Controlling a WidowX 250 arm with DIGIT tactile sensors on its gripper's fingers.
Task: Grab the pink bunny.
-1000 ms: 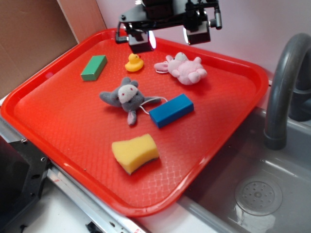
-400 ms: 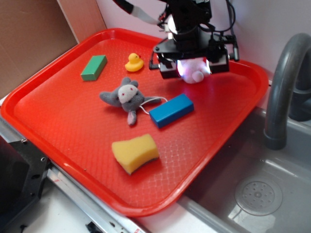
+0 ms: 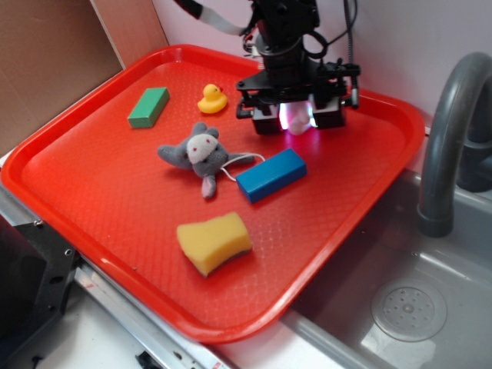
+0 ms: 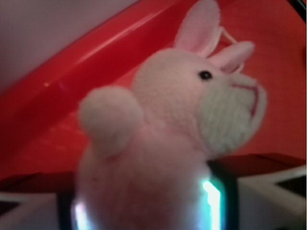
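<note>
Yellow sponge (image 3: 214, 242): nearest the viewer, well forward of the pincer. Blue block (image 3: 270, 174): just in front of the pincer. Grey plush animal (image 3: 198, 154): forward and to one side, its white cord (image 3: 240, 158) trailing toward the block. Pincer (image 3: 298, 117): lowered onto the red tray (image 3: 92, 184), fingers (image 4: 221, 191) straddling the pink bunny (image 4: 168, 139); clenched or not, cannot tell. Rubber duck (image 3: 212, 99), green block (image 3: 149, 106): off to the side. Risk: soft plush compresses; a shallow pinch could slip off when lifted.
</note>
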